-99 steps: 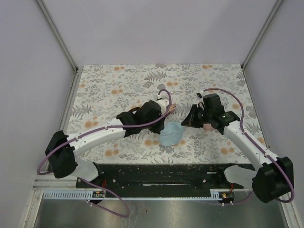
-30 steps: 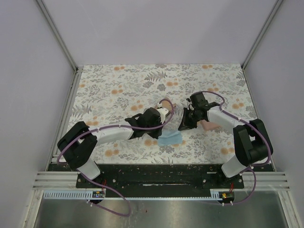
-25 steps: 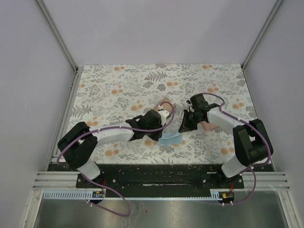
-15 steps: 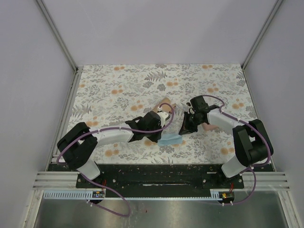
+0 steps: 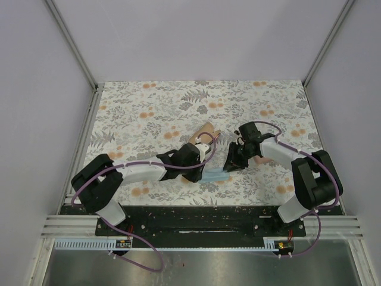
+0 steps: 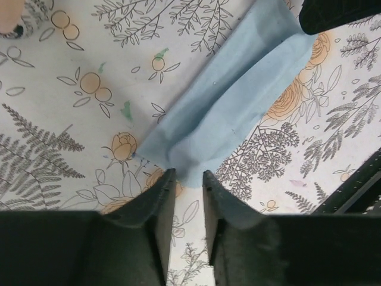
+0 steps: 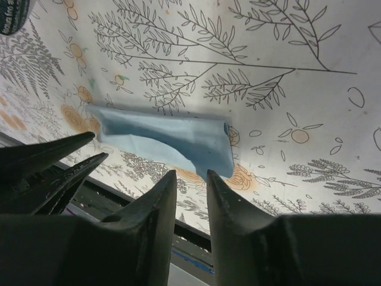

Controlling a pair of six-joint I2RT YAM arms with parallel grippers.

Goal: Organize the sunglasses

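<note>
Bright even light, soft shadows, sharp focus

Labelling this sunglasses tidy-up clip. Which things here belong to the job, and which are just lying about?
In the job: blue cloth, with the left end effector and right end effector beside it.
Lying about: pink oblong item.
No sunglasses clearly visible.

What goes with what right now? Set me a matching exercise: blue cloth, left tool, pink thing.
1 light blue fabric cloth
2 left arm's black two-finger tool
3 pale pink oblong object

a on the far side of the left arm
b lying creased on the floral table cover
c jaws slightly apart at a cloth corner

Pairs: 1-b, 2-c, 3-a
</note>
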